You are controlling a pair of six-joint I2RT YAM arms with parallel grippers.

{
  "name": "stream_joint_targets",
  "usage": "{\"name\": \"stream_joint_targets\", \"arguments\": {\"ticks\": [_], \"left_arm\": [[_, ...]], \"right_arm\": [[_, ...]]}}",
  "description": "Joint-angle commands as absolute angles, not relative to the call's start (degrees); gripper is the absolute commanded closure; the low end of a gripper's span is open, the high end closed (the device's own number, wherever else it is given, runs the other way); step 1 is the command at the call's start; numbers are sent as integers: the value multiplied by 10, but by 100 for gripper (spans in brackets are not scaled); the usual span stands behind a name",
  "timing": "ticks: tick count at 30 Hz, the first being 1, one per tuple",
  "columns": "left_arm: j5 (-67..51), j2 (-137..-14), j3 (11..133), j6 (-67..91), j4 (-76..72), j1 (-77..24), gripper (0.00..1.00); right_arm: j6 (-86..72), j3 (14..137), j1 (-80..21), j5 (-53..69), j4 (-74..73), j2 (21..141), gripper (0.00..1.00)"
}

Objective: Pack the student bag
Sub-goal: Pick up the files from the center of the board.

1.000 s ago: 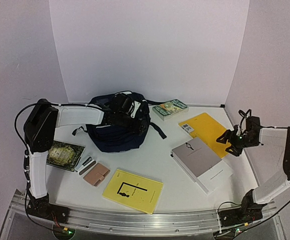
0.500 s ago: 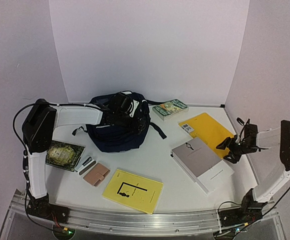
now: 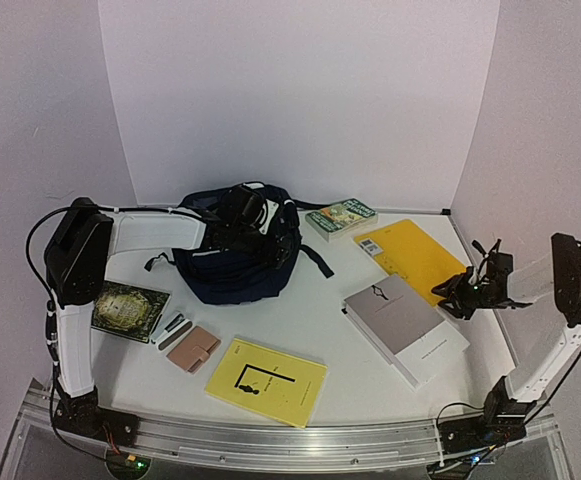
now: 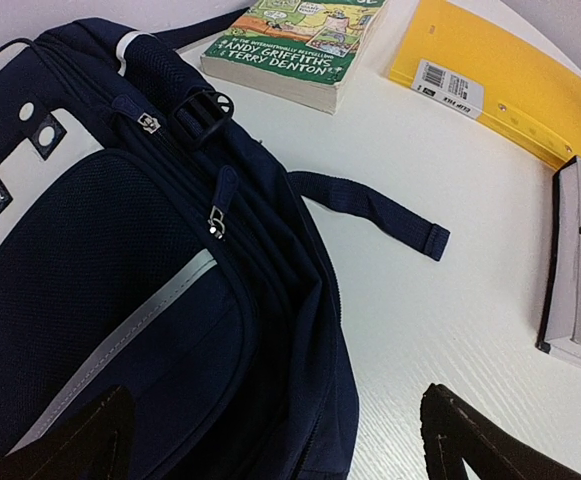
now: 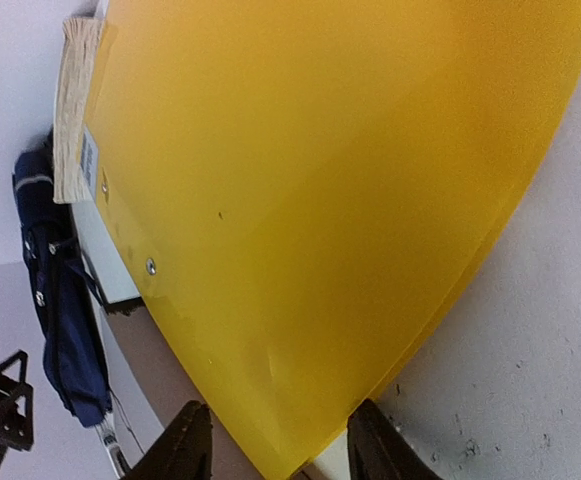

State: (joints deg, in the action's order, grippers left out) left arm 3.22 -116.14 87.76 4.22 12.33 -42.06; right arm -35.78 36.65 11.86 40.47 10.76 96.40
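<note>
Two hands, fingers apart. Right hand [image 3: 457, 295] at yellow folder [image 3: 415, 255] by counter [image 3: 320, 320] right edge: seat deeper, clamp before lifting. Left hand [image 4: 270, 440] over student bag [image 3: 235, 270]: zip [image 4: 217, 222] looks closed; open first.

One bag [image 3: 238, 268], four books [image 3: 341, 217], one folder [image 3: 417, 258]

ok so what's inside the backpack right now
Nothing inside shows. The student bag looks zipped shut, so only its navy fabric is visible. Any contents are covered, and from above the left gripper hides part of its top.
</note>
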Motion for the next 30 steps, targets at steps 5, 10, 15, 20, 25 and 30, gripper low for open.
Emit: {"name": "stream_joint_targets", "arguments": {"ticks": [5, 10, 15, 20, 25, 30], "left_arm": [[39, -1141, 884, 28, 109, -423, 0], [43, -1140, 880, 27, 109, -423, 0], [42, -1146, 882, 26, 110, -423, 0], [44, -1147, 886, 28, 112, -423, 0], [47, -1148, 887, 26, 116, -423, 0], [49, -1146, 886, 28, 118, -423, 0]], "right_arm": [[-463, 359, 118, 419, 311, 991, 68], [-475, 350, 118, 422, 338, 988, 73], [-501, 350, 117, 425, 390, 1000, 77], [-529, 353, 114, 414, 437, 1035, 67], [-565, 360, 99, 408, 499, 1075, 68], [-588, 375, 89, 401, 533, 1089, 76]]}}
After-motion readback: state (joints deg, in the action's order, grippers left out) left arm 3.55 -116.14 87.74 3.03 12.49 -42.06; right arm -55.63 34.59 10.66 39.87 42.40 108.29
